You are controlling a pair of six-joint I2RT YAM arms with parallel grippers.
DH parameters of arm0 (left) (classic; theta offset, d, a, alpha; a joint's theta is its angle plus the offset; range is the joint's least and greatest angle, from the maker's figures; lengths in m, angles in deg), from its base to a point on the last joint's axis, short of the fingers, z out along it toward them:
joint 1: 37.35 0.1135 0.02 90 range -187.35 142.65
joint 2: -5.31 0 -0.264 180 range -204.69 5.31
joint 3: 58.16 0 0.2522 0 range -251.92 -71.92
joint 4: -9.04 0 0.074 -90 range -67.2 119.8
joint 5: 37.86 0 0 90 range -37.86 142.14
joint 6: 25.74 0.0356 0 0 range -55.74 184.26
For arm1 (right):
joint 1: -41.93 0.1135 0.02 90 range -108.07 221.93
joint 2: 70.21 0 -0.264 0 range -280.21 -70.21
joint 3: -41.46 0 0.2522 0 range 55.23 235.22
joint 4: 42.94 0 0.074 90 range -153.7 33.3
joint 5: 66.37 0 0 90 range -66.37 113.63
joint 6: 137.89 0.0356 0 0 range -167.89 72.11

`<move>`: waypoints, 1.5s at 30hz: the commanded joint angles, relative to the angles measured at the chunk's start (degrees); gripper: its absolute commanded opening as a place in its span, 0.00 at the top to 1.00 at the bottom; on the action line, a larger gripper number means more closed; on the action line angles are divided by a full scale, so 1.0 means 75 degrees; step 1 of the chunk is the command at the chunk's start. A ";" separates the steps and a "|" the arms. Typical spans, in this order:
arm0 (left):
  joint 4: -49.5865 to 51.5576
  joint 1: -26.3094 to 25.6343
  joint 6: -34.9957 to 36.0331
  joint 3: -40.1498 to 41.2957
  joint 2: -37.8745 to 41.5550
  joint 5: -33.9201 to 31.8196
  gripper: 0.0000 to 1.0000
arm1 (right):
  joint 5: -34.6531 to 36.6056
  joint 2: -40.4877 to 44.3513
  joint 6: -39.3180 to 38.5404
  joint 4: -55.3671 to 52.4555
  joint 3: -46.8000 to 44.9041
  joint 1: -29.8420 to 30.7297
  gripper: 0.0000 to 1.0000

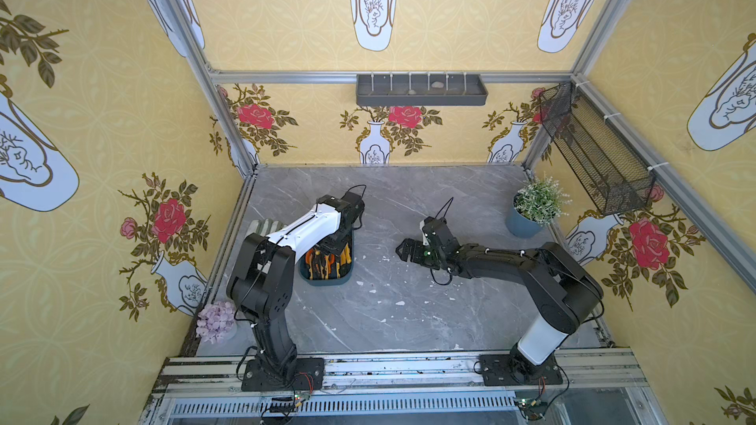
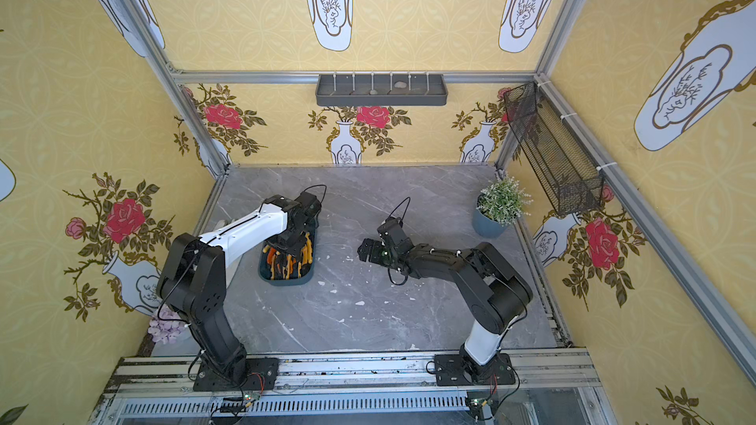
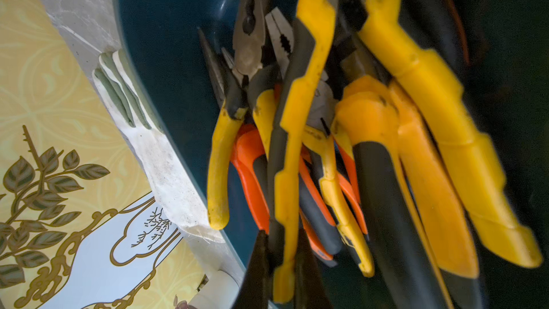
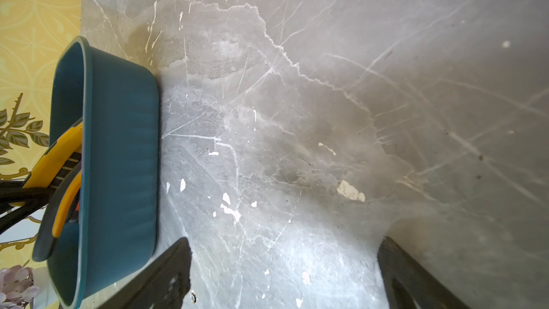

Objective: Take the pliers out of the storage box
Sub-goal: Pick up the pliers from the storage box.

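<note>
Yellow-handled pliers [image 3: 297,132] pinched by left jaws in storage box [image 3: 166,40] | right jaws spread wide

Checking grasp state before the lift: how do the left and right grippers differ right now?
The left gripper is shut on a yellow-and-black pliers handle; the right gripper is open and empty. The left gripper reaches down into the storage box; the right gripper hovers over the table, apart from the box. Both have dark fingers.
</note>
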 commanded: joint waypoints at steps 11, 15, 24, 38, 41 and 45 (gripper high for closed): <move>0.0307 -0.0196 -0.0649 -0.0065 0.1075 -0.0163 1.00 | 0.0057 -0.0243 0.0022 -0.1341 0.0133 0.0112 0.02; -0.0158 -0.0512 -0.1133 0.0408 0.1721 -0.0378 1.00 | 0.0259 -0.0332 -0.0028 -0.1572 0.0324 0.0255 0.02; -0.1106 -0.1183 -0.1894 0.1667 0.3138 -0.0750 1.00 | 0.0771 -0.0029 -0.0080 -0.1817 0.0362 0.0560 0.03; -0.2593 -0.1603 -0.2494 0.3412 0.5767 -0.0531 1.00 | 0.1444 -0.0035 -0.0260 -0.3527 0.1747 0.1005 0.02; -0.3239 -0.1957 -0.2407 0.3930 0.6382 -0.0226 1.00 | 0.1201 0.0318 -0.0432 -0.3979 0.2309 0.0993 0.02; -0.4244 -0.2963 -0.2059 0.4585 0.7063 -0.0769 1.00 | 0.1233 0.0638 -0.0760 -0.5095 0.3630 0.0958 0.03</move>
